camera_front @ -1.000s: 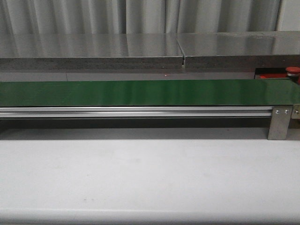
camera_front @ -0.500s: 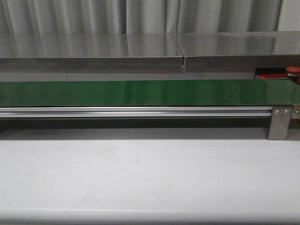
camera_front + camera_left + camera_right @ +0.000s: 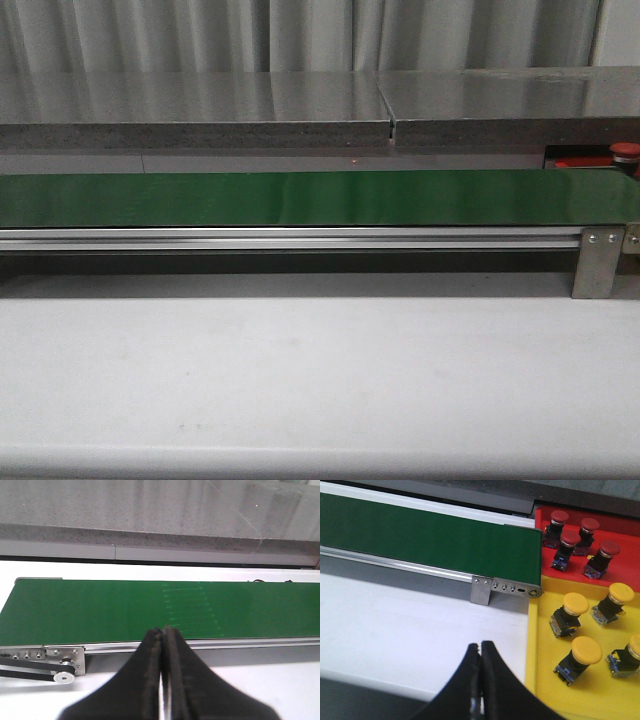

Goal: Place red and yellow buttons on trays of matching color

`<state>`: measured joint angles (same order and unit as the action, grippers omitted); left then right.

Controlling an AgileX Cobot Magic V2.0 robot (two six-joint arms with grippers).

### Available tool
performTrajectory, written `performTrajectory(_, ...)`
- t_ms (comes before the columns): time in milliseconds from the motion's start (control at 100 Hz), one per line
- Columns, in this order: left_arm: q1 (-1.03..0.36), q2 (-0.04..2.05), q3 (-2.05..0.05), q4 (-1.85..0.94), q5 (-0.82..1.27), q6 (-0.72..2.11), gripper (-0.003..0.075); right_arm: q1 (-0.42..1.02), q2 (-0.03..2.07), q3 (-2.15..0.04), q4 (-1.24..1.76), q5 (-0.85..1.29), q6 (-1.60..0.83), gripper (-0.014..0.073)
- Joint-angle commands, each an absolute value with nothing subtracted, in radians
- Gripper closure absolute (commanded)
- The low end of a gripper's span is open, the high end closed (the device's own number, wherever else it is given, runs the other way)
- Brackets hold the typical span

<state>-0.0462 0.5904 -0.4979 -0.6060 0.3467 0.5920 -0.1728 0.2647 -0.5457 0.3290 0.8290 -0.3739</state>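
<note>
Belt (image 3: pixel 430 540) bare, no button on it. Trays (image 3: pixel 620 575) lay beside right tool (image 3: pixel 481 652), so right arm nearer. Both tools, left tool (image 3: pixel 163 635) too, closed, empty.

Only the robot's two hands show up, both matte black. The left hand (image 3: pixel 163 630) has two long tapered fingers with ribbed inner faces, and the right hand (image 3: pixel 480 647) looks the same, curving outward toward the base.
</note>
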Motion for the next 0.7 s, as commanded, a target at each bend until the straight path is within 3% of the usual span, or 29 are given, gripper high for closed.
performTrajectory(0,-0.052,0.59,-0.526,-0.628,0.282,0.585,0.0739,-0.173,0.275,-0.567,0.348,0.768,-0.374,0.066)
performTrajectory(420,-0.052,0.59,-0.526,-0.628,0.282,0.585,0.0739,-0.086,0.246,-0.453,0.328,0.586,-0.367,0.066)
performTrajectory(690,-0.052,0.59,-0.526,-0.628,0.282,0.585,0.0739,0.012,0.093,-0.271,0.13,0.383,-0.103,0.066)
